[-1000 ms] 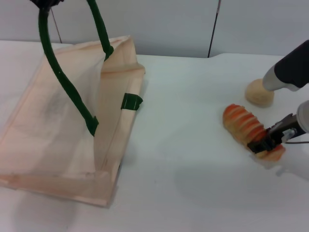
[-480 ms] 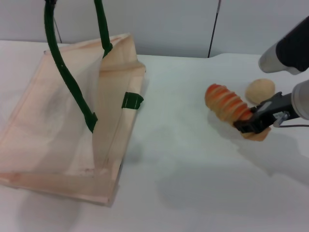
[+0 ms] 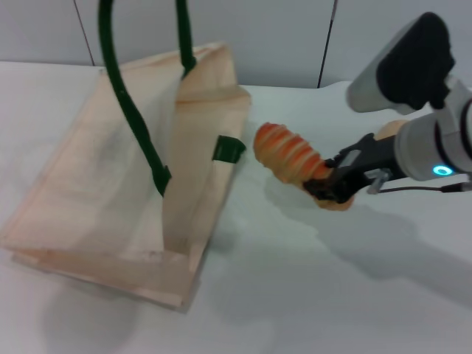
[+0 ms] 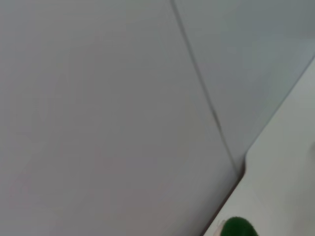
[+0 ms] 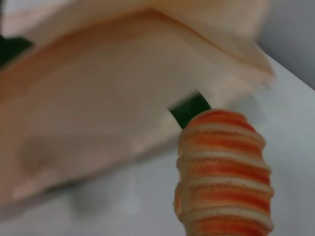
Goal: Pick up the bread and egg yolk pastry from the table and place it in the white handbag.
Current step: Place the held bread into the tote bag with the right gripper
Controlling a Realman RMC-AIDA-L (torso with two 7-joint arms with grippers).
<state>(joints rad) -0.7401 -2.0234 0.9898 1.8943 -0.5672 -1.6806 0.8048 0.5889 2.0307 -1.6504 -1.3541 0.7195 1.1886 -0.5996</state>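
My right gripper (image 3: pixel 330 186) is shut on the near end of the bread (image 3: pixel 289 155), a tan loaf with orange stripes, and holds it in the air just right of the white handbag (image 3: pixel 96 184). The bread's free end points at the bag's open mouth. In the right wrist view the bread (image 5: pixel 224 172) hangs in front of the handbag (image 5: pixel 98 98). The handbag's green handles (image 3: pixel 133 110) are pulled up past the top of the head view. The left gripper is out of view. The egg yolk pastry (image 3: pixel 389 131) peeks out behind my right arm.
The white table (image 3: pixel 310 295) spreads in front of the bag and under the bread. A green tab (image 3: pixel 228 149) sits on the bag's side. The left wrist view shows the grey wall and a bit of green handle (image 4: pixel 238 228).
My right gripper has lifted the bread off the table and carried it left toward the bag's mouth. The bag and its handles have shifted right.
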